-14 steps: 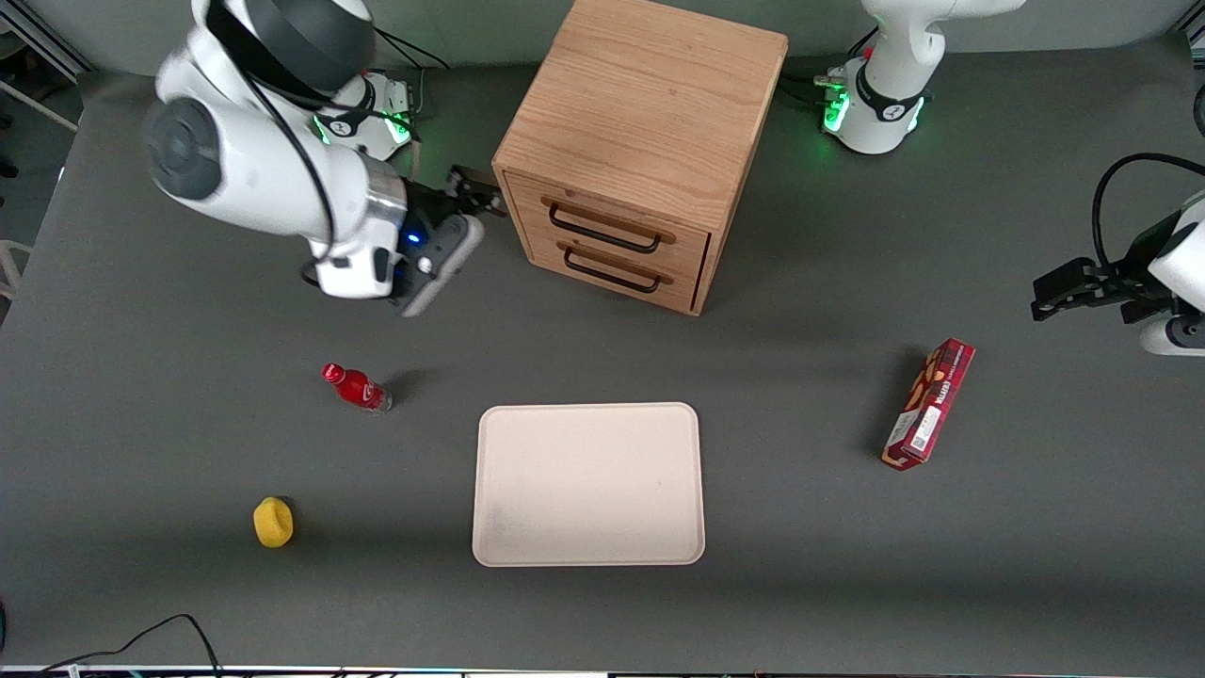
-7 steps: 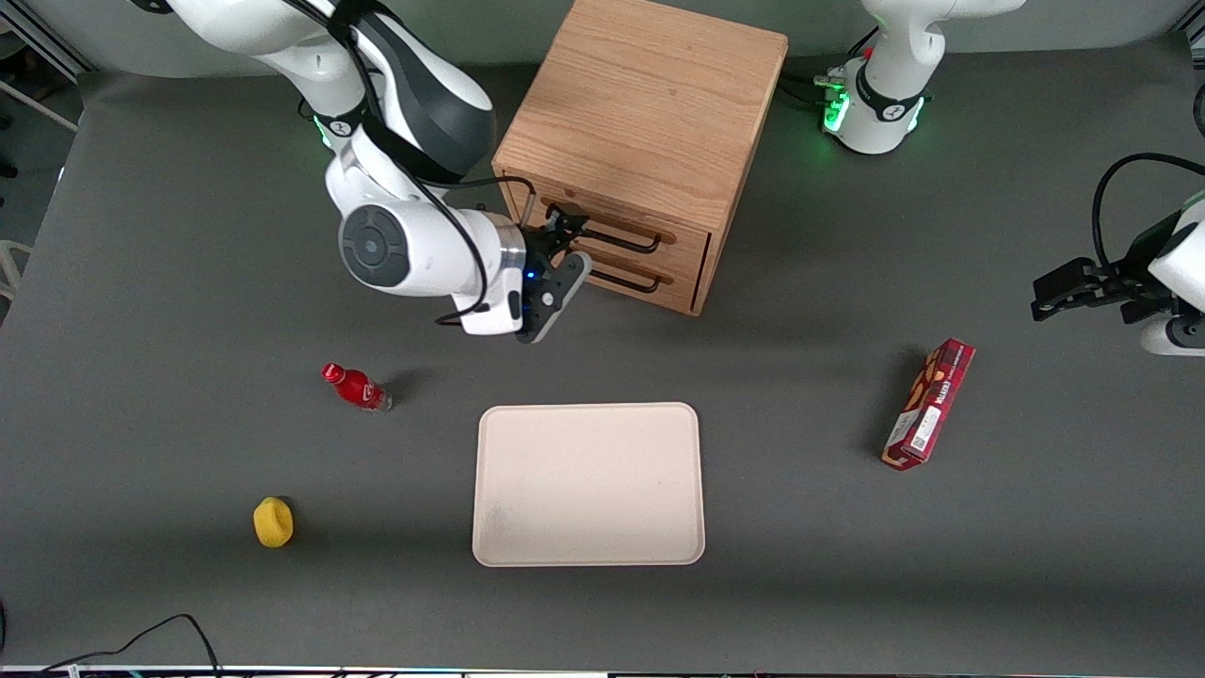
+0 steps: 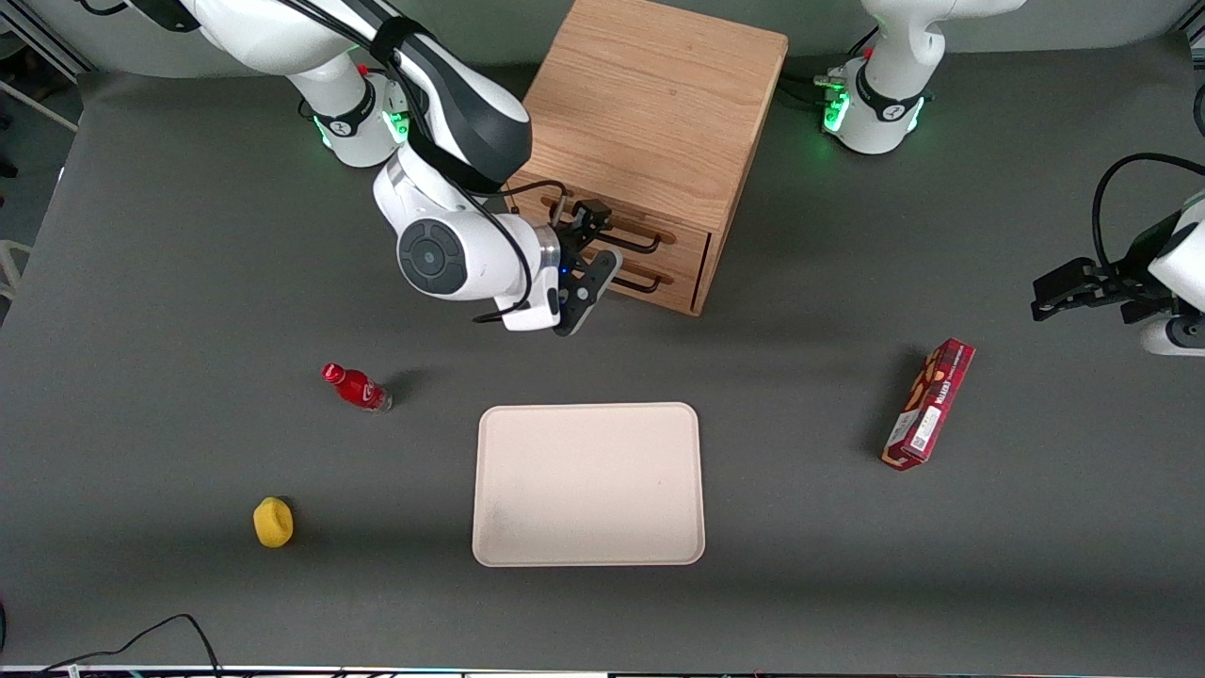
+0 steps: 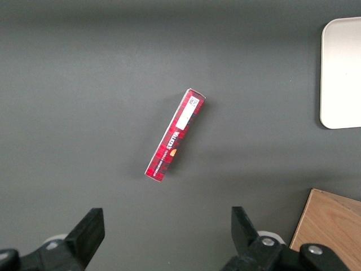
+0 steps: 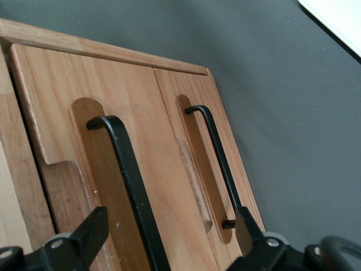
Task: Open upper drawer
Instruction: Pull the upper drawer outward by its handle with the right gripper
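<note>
The oak cabinet (image 3: pixel 650 104) has two drawers, both shut. The upper drawer (image 3: pixel 685 240) carries a black wire handle (image 3: pixel 633 243); the lower twin drawer (image 3: pixel 676 287) sits under it. My right gripper (image 3: pixel 591 247) is open, right in front of the drawer fronts. In the right wrist view the upper drawer (image 5: pixel 62 101) and its handle (image 5: pixel 127 175) lie between my fingers, with no contact. The lower drawer's handle (image 5: pixel 217 161) runs close by one finger (image 5: pixel 248 234). The gripper (image 5: pixel 169 226) holds nothing.
A cream tray (image 3: pixel 588 485) lies nearer the front camera than the cabinet. A red bottle (image 3: pixel 356 386) and a yellow object (image 3: pixel 273 523) lie toward the working arm's end. A red box (image 3: pixel 929 405) lies toward the parked arm's end, also seen in the left wrist view (image 4: pixel 175 135).
My right arm has swung from beside the cabinet to in front of the drawers. The open gripper now straddles the upper handle. The drawers have not moved.
</note>
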